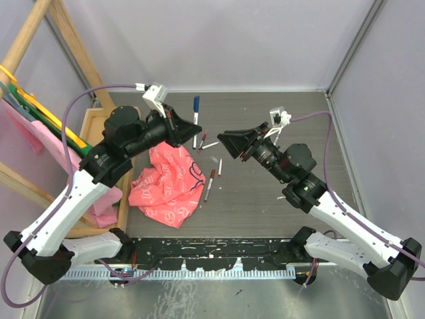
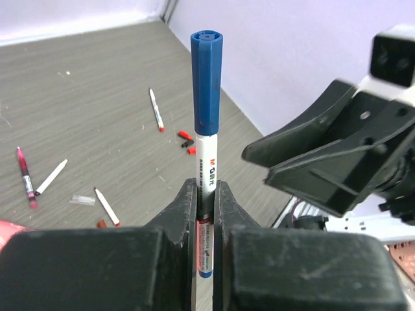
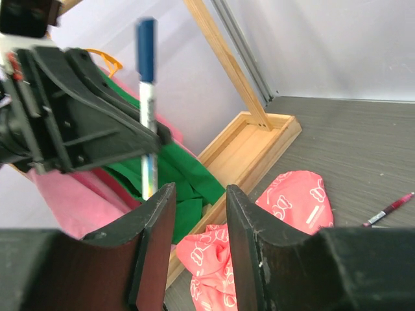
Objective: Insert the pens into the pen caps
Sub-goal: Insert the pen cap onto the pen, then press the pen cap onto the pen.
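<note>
Closest to the arm bases, a crumpled pink cloth (image 1: 166,186) lies on the grey table (image 1: 279,199), left of centre. Just beyond its right edge the loose pens are scattered flat. One with a dark red cap (image 1: 210,185) lies nearest the cloth. Three white-barrelled ones (image 1: 220,165) with bare coloured tips lie further out, apart from one another. In the left wrist view, two small red caps (image 2: 187,137) sit close together on the table beyond them.

Above this scatter the two hands face each other. The left hand (image 2: 206,194) is clamped on the white barrel of the held pen (image 2: 206,155), gripping it below its middle. The pen's short lower end pokes out under the fingers (image 2: 183,214). A blue cap (image 2: 207,81) sits on its far end, pointing away from the arm bases.

The right hand (image 3: 200,201) hangs just beside it with its fingers (image 3: 243,220) apart and nothing between them. It is aimed toward the held pen but does not touch it.

Off the table's left edge stands a wooden tray (image 1: 93,123) with green and pink fabric (image 3: 175,175) beside it.
</note>
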Tool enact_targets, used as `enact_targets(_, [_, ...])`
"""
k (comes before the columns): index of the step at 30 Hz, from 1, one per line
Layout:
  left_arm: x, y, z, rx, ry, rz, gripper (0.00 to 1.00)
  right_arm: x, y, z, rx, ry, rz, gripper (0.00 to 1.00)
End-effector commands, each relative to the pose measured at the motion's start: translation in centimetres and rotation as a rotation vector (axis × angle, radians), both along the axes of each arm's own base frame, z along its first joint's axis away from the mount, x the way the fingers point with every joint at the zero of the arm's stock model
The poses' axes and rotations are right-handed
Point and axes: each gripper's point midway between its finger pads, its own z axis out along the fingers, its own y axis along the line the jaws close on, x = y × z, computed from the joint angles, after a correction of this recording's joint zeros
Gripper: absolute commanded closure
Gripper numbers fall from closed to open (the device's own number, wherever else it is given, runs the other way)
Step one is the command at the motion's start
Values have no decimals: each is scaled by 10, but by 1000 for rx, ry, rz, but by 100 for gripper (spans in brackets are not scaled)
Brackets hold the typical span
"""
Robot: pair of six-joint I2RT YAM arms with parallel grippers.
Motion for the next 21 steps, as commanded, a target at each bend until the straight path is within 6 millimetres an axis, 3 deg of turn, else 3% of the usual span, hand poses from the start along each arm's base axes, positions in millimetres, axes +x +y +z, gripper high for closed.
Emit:
enact_targets(1, [-5, 15, 38, -84, 0, 70, 100, 3, -9, 18, 23, -28, -53, 57])
enact_targets(7, [-13, 22, 55, -129, -5, 79, 100, 6, -9, 27, 34, -30, -62, 57])
enact_targets(11, [-12, 27, 53, -125, -3, 106, 100, 9, -11, 29, 21, -40, -84, 57])
enact_targets(21, [-17, 32, 59, -137, -31, 110, 100, 12, -11, 19, -2, -25, -94, 57])
